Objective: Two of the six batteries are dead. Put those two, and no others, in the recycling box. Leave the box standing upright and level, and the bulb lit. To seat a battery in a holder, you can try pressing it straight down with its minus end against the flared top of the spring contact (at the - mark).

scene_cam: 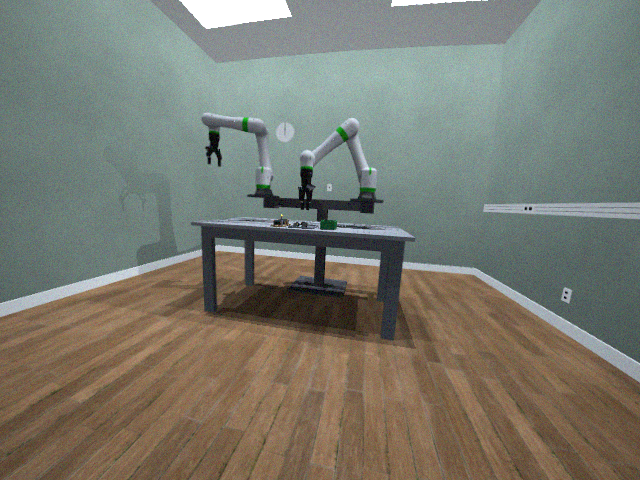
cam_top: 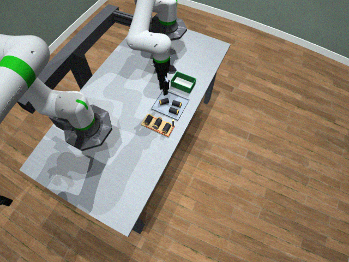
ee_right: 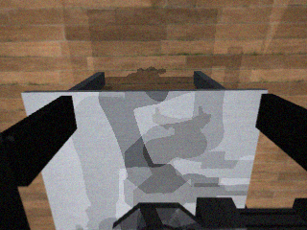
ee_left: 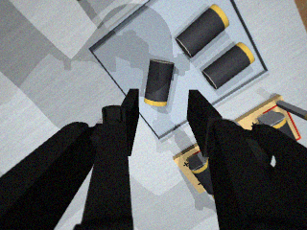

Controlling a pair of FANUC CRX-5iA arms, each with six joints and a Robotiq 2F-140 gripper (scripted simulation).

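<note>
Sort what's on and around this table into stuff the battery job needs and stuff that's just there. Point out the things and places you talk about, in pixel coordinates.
For the job:
- six black batteries with yellow ends
- grey tray [cam_top: 157, 107] [ee_left: 112, 55]
- wooden three-battery holder [cam_top: 143, 124] [ee_left: 179, 158]
- bulb [cam_top: 173, 120] [scene_cam: 281, 215]
- green recycling box [cam_top: 183, 88] [scene_cam: 328, 224]

Just there:
- round wall clock [scene_cam: 285, 132]
- wall outlet [scene_cam: 566, 295]
</note>
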